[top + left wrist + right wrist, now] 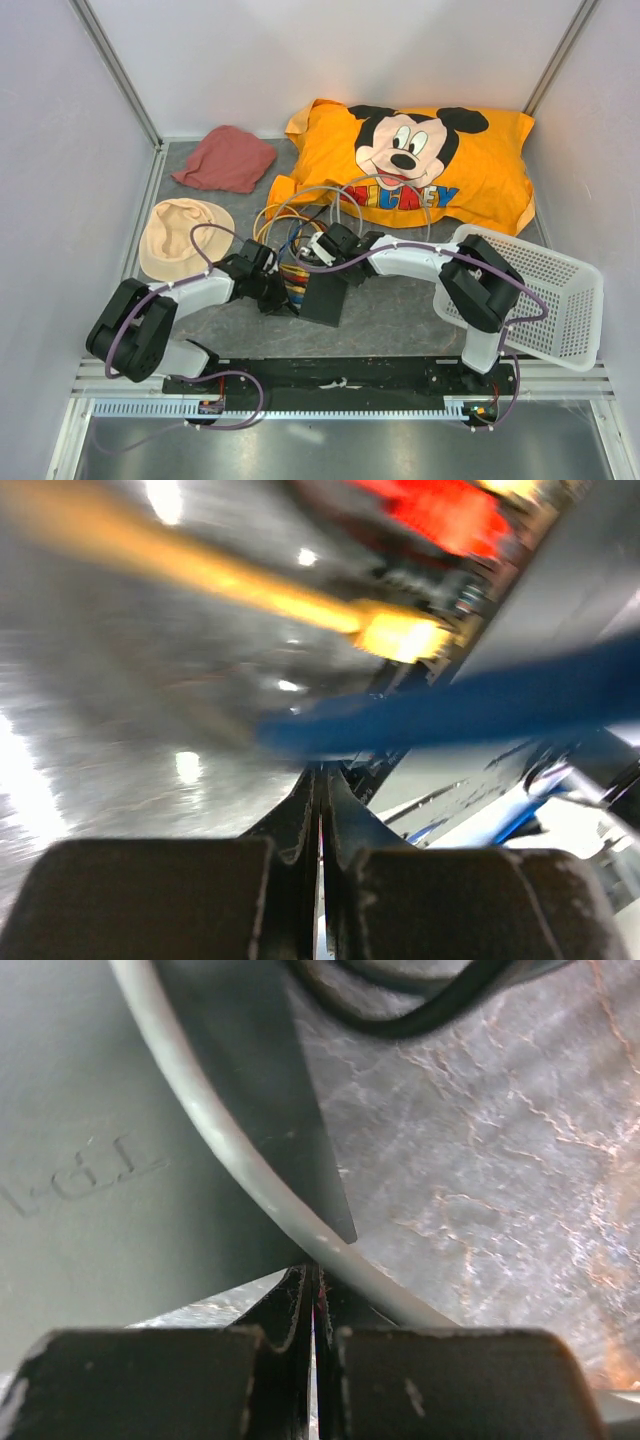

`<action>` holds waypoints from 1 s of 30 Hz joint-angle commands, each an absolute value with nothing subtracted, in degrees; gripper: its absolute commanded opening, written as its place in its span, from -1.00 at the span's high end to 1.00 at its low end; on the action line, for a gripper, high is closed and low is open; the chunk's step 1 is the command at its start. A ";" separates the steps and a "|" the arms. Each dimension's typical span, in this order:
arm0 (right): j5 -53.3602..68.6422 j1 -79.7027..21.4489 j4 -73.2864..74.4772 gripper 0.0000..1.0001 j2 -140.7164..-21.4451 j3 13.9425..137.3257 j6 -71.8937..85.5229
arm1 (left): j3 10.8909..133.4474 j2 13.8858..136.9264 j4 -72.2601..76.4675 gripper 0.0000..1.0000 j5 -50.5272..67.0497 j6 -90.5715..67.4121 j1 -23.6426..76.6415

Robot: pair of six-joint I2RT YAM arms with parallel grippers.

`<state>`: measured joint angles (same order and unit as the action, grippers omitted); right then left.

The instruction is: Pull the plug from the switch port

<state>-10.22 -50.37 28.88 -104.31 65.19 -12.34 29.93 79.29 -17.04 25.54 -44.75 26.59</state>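
Top external, tangled cables between switch and pillow, basket at right

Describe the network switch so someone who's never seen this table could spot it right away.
Find the big orange Mickey Mouse pillow at the back. Just in front of it is a tangle of coloured cables, and the switch lies at their near end. It is the only flat, matte black box, unlike the white mesh basket and the beige hat either side.
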 commanded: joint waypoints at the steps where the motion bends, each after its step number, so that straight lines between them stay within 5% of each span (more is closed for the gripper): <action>1: -11.78 -50.01 26.81 1.00 -105.56 69.34 -13.18 | 32.86 80.33 -10.90 0.97 26.29 -43.96 32.42; 11: -10.37 -50.01 27.60 1.00 -104.07 69.96 -12.57 | 40.51 85.35 -11.06 0.97 24.35 -39.47 39.20; 19: -13.44 -49.92 29.35 1.00 -93.62 63.82 -14.58 | 47.00 73.93 -17.74 0.97 20.38 -26.31 36.92; 30: -6.59 -48.60 29.36 1.00 -93.24 66.26 -16.87 | 52.12 76.80 -16.00 0.14 25.75 -12.22 25.93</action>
<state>-8.38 -48.88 31.55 -88.99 62.54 -15.09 51.86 72.97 -17.65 23.40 -19.88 26.94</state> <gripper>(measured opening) 0.006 0.387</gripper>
